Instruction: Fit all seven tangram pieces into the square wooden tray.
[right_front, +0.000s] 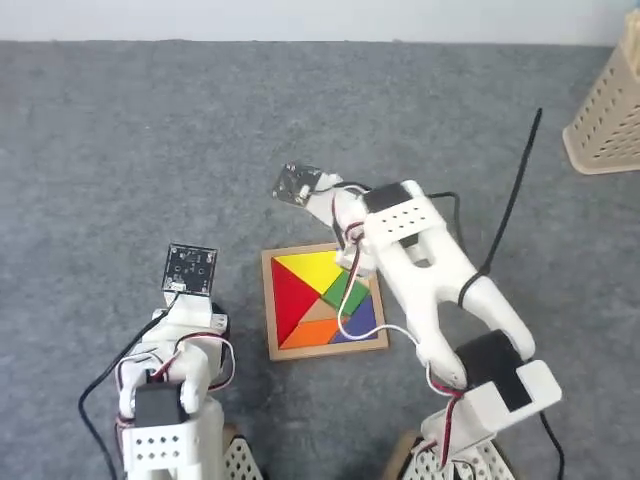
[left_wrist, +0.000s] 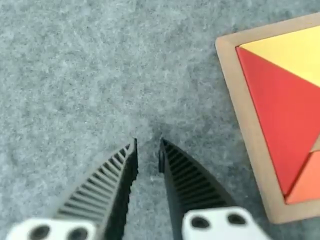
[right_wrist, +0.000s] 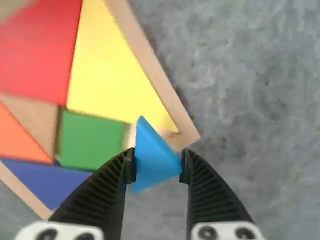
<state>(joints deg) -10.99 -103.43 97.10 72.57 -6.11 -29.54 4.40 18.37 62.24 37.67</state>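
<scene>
Grey felt (right_front: 150, 130), right gripper (right_wrist: 157, 161) clamping blue triangle (right_wrist: 151, 156) at tray (right_wrist: 150, 65) corner

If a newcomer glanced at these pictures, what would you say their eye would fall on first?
The wooden tray of bright pieces stands out at the middle of the grey felt table. Just as striking, the right pincer grips a light blue triangle over the tray's corner beside the green square, while the left pincer hangs empty above bare felt next to the tray.

text: none legible | labels: none | numbers: none
</scene>
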